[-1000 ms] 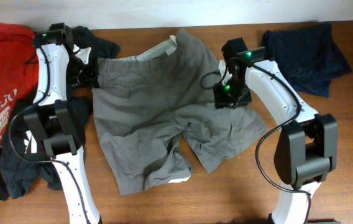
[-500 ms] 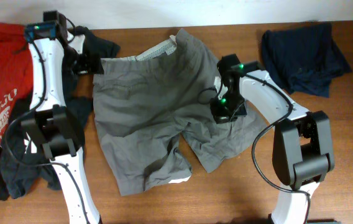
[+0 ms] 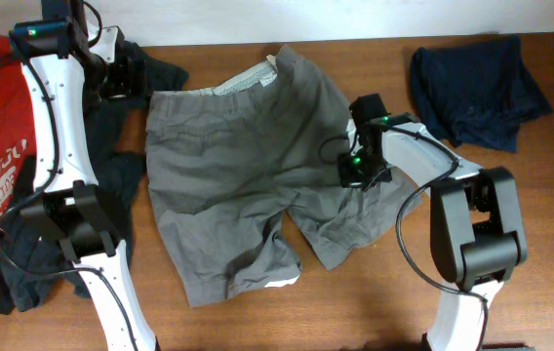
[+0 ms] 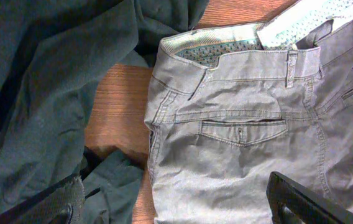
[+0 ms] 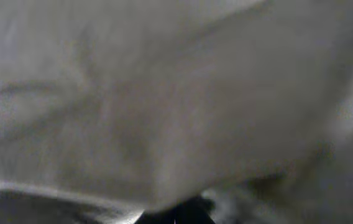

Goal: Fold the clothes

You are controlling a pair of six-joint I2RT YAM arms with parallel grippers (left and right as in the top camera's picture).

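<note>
The grey-khaki shorts (image 3: 228, 185) lie spread flat mid-table, waistband toward the far-left, both legs pointing to the near edge. My left gripper (image 3: 129, 82) hovers open just off the waistband corner. In the left wrist view its fingers (image 4: 301, 202) straddle the shorts (image 4: 257, 124) at the pale-lined waistband and back pocket, holding nothing. My right gripper (image 3: 352, 174) sits low on the shorts' right side seam, shut on a pinch of the fabric. Blurred grey cloth (image 5: 164, 93) fills the right wrist view above the dark fingertips (image 5: 183, 216).
A red tee (image 3: 9, 107) and a black printed tee (image 3: 23, 263) are heaped along the left edge. Dark cloth (image 4: 46, 93) reaches beside the waistband. A navy garment (image 3: 477, 88) lies crumpled at the far right. Bare wood table (image 3: 355, 302) shows near the front.
My left gripper opened, let go of the waistband corner and drew back up and left. My right gripper came down onto the shorts' right part and closed on the fabric.
</note>
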